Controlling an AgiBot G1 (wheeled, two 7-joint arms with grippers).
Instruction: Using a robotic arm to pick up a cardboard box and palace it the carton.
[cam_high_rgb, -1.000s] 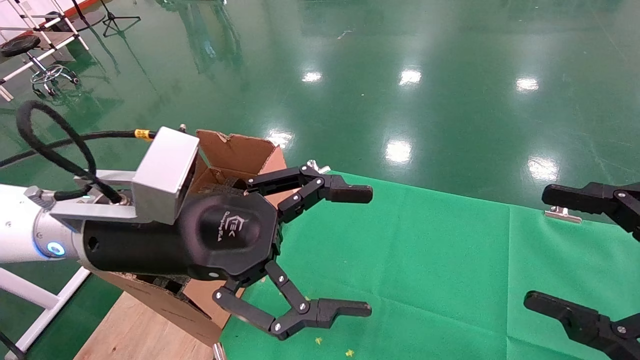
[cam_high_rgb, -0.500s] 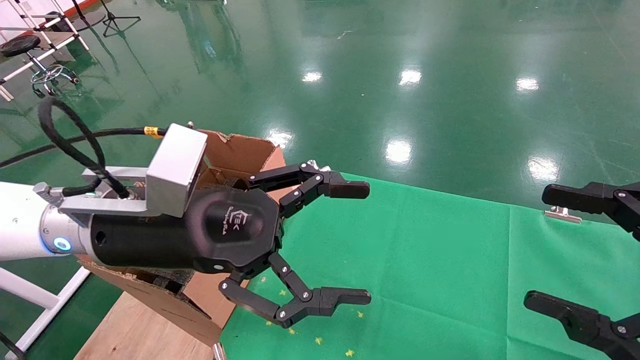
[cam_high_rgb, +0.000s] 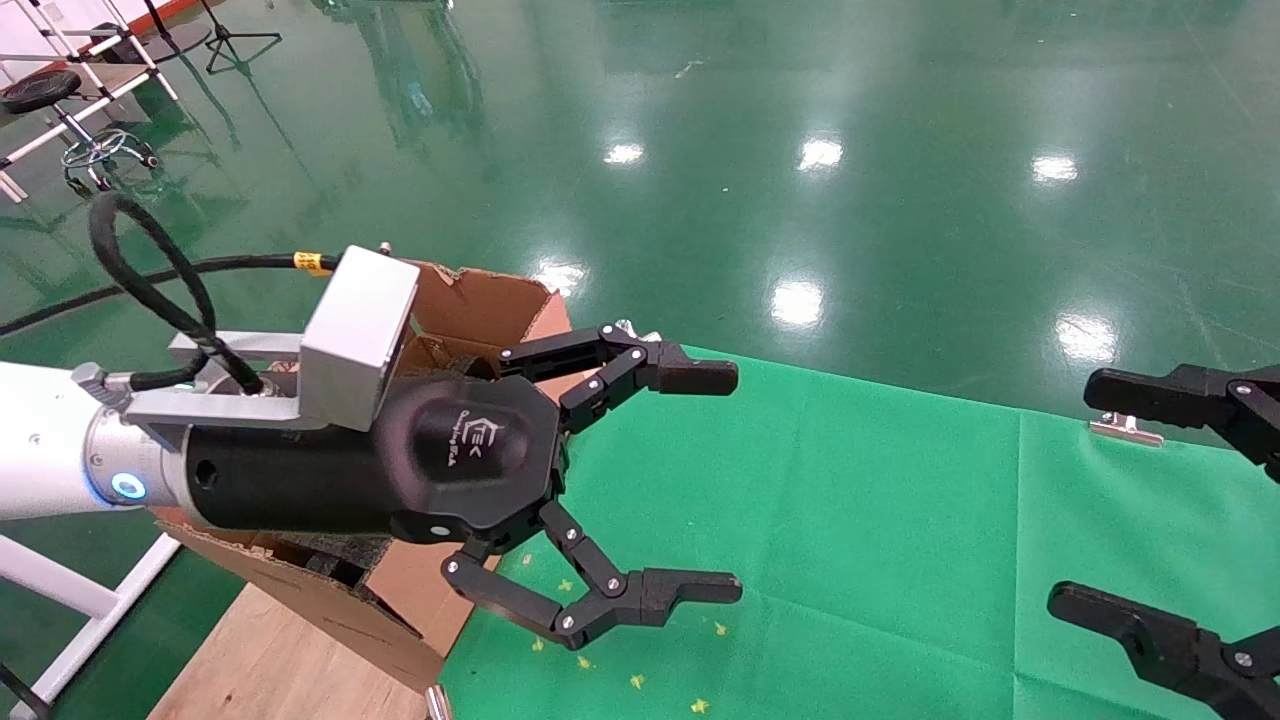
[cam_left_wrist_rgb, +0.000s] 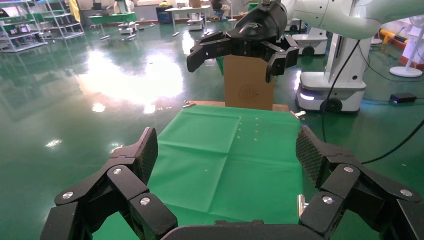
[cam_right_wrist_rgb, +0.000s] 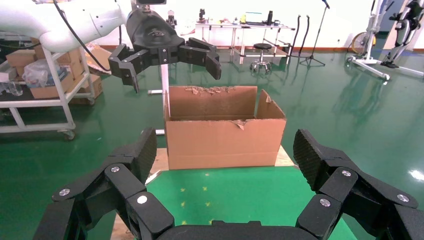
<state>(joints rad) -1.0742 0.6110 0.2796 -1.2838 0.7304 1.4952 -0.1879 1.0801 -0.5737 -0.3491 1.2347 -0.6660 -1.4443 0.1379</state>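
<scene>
My left gripper (cam_high_rgb: 715, 482) is on the white arm with the silver wrist. It hovers open and empty over the left end of the green cloth (cam_high_rgb: 850, 500), just beside the carton (cam_high_rgb: 480, 300). The carton is large, brown and torn at the rim; its inside is hidden by the arm. In the right wrist view the carton (cam_right_wrist_rgb: 222, 140) stands at the cloth's far end with the left gripper (cam_right_wrist_rgb: 165, 55) above it. My right gripper (cam_high_rgb: 1085, 495) is open and empty at the right edge. The small cardboard box shows in no view.
The cloth covers a wooden table (cam_high_rgb: 260, 660) and carries small yellow specks (cam_high_rgb: 640, 680). Metal clips (cam_high_rgb: 1125, 430) hold its edge. In the left wrist view a tall brown box (cam_left_wrist_rgb: 248, 82) stands past the cloth's far end, below the right gripper (cam_left_wrist_rgb: 235, 55). Glossy green floor lies all around.
My left gripper has barely moved, still open. The right gripper has not moved.
</scene>
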